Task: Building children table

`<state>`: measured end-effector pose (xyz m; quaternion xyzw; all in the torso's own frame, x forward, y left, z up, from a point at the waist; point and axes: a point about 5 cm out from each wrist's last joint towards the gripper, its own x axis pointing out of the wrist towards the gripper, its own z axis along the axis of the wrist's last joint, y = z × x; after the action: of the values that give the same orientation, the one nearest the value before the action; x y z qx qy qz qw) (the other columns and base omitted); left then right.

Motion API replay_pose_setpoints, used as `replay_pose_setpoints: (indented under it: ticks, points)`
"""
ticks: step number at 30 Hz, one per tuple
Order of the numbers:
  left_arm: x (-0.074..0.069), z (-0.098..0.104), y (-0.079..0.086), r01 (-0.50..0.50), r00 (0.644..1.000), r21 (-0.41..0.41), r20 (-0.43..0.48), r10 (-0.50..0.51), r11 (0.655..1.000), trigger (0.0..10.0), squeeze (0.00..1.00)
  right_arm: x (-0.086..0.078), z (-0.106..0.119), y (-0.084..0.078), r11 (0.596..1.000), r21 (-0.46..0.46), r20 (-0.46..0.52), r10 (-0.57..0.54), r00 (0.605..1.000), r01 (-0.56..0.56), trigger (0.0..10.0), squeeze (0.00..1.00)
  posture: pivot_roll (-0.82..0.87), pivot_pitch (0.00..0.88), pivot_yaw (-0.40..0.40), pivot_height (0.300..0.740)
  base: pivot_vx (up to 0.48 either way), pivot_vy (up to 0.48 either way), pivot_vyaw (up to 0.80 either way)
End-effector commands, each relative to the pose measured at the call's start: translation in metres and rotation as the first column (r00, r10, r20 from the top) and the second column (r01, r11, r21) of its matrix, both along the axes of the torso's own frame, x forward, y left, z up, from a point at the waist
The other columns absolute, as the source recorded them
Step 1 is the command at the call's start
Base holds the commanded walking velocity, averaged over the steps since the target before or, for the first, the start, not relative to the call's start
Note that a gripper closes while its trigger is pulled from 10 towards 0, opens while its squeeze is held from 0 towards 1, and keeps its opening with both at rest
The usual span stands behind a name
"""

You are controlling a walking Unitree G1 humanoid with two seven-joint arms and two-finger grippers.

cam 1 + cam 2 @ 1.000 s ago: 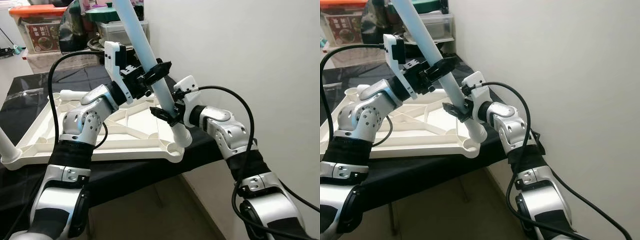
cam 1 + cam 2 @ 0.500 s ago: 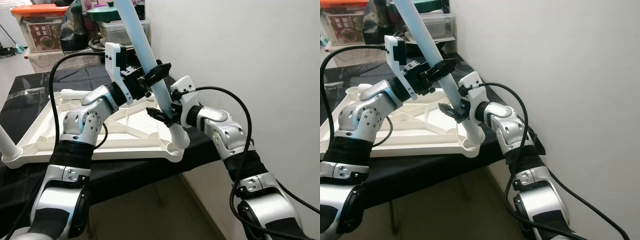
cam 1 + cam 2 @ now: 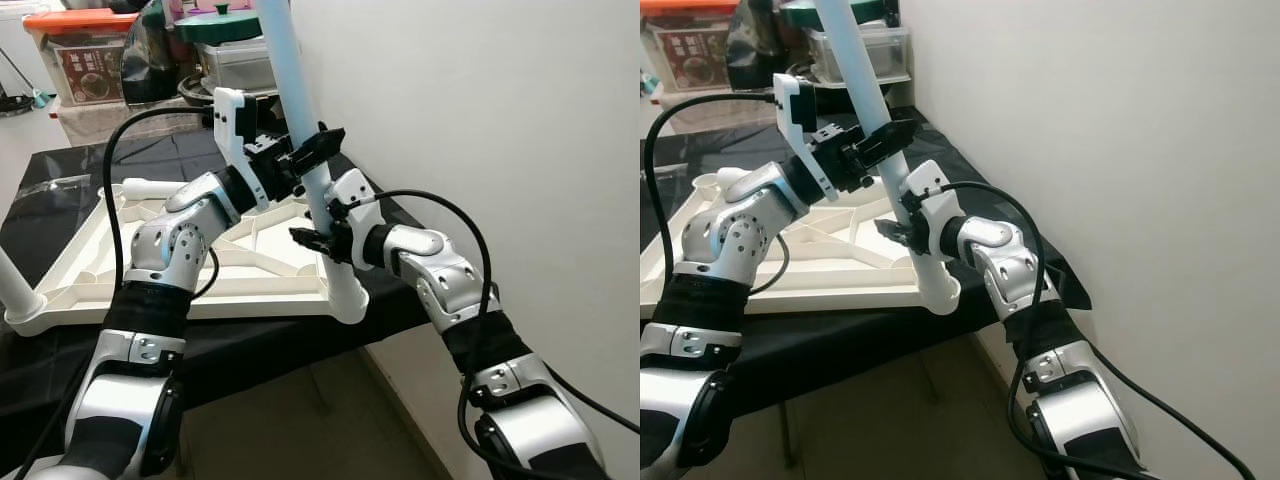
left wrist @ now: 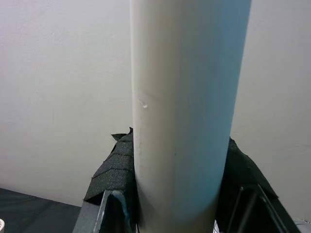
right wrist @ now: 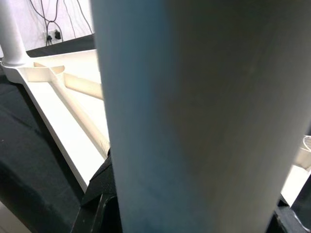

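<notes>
While both grippers clamp the table leg (image 3: 300, 110) — left gripper (image 3: 305, 158) high, right gripper (image 3: 322, 236) low — it stands upright over the tabletop (image 3: 200, 275) corner socket (image 3: 348, 300).

A plain white wall (image 3: 480, 120) stands close along the robot's right, beside the bench (image 3: 60, 190) draped in black cloth. The upturned white plastic tabletop (image 3: 250, 265) with raised ribs covers most of the bench. Stacked storage boxes (image 3: 85, 65) block the far end. Bare floor (image 3: 300, 420) lies open below.
</notes>
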<state>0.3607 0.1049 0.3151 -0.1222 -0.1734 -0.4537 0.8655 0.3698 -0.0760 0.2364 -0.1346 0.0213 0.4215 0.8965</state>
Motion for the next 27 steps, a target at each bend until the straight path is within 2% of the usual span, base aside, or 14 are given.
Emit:
replay_pose_setpoints:
  ticks: [1,2,3,5,6,11,12,13,19,20,22,23,27]
  points:
    - [-0.002,0.009,-0.002,0.019,0.999,-0.018,0.034,-0.018,1.000,10.0,0.00,-0.002,-0.002,0.005,1.000,-0.022,0.013,0.018,1.000,-0.017,0.0,0.00,0.05,0.000,-0.004,0.740,0.000,0.000,0.00]
    - [-0.002,0.009,-0.002,0.019,0.999,-0.019,0.033,-0.019,1.000,10.0,0.00,-0.002,-0.002,0.005,1.000,-0.025,0.015,0.017,1.000,-0.016,0.0,0.00,0.05,0.000,-0.003,0.740,0.000,0.000,0.00]
    - [-0.002,0.008,-0.002,0.019,0.999,-0.019,0.032,-0.019,1.000,10.0,0.00,-0.001,-0.002,0.005,1.000,-0.025,0.014,0.008,1.000,-0.007,1.3,0.00,0.05,0.000,-0.004,0.740,0.000,0.000,0.00]
    - [-0.002,0.007,-0.002,0.019,0.999,-0.019,0.031,-0.019,1.000,10.0,0.00,0.000,-0.002,0.005,1.000,-0.025,0.015,0.001,1.000,-0.001,1.3,0.00,0.05,0.000,-0.004,0.740,0.000,0.000,0.00]
    - [-0.002,0.007,-0.002,0.020,0.999,-0.020,0.030,-0.019,1.000,10.0,0.00,0.000,-0.001,0.004,1.000,-0.025,0.016,-0.008,1.000,0.008,10.0,0.00,0.05,0.000,-0.004,0.740,0.000,0.000,0.00]
    - [-0.002,0.004,-0.002,0.006,1.000,-0.019,0.020,-0.006,1.000,10.0,0.00,0.005,0.003,0.001,0.998,0.024,0.008,-0.060,0.998,0.060,10.0,0.00,0.05,0.000,-0.006,0.740,0.000,0.000,0.00]
    - [-0.002,0.004,-0.001,0.001,1.000,-0.026,0.004,-0.001,1.000,10.0,0.00,0.007,0.004,0.000,0.996,0.037,0.009,-0.076,0.997,0.076,8.2,0.00,0.05,0.000,-0.005,0.740,0.000,0.000,0.00]
    - [-0.001,0.003,-0.001,-0.002,1.000,-0.031,-0.008,0.001,1.000,10.0,0.00,0.008,0.005,-0.001,0.995,0.045,0.009,-0.086,0.996,0.086,0.0,0.00,0.05,0.000,-0.005,0.740,0.000,0.000,0.00]
    - [0.002,0.006,0.006,-0.036,0.999,-0.085,-0.037,0.033,0.996,10.0,0.00,0.007,0.006,-0.001,0.993,0.083,0.003,-0.083,0.997,0.082,0.0,0.00,0.05,0.000,-0.005,0.740,0.000,0.000,0.00]
    - [0.002,0.007,0.008,-0.045,0.999,-0.090,-0.033,0.042,0.995,10.0,0.82,0.007,0.006,-0.001,0.993,0.087,0.002,-0.081,0.997,0.081,0.0,0.00,0.05,0.000,-0.005,0.740,0.000,0.000,0.00]
    - [0.003,0.008,0.010,-0.050,0.998,-0.092,-0.029,0.048,0.994,10.0,0.82,0.007,0.005,-0.001,0.993,0.087,0.002,-0.081,0.997,0.080,0.0,0.00,0.05,0.000,-0.005,0.740,0.000,0.000,0.00]
    - [0.002,0.009,0.011,-0.052,0.999,-0.100,-0.020,0.050,0.994,10.0,1.00,0.007,0.005,-0.002,0.993,0.089,0.004,-0.083,0.997,0.082,0.0,0.00,0.05,0.000,-0.002,0.740,0.000,0.000,0.00]
    - [0.002,0.016,0.013,-0.105,0.994,-0.123,-0.002,0.106,0.987,10.0,1.00,0.007,0.009,-0.004,0.988,0.125,0.010,-0.088,0.996,0.086,0.0,0.00,0.05,0.000,-0.005,0.740,0.000,0.000,0.00]
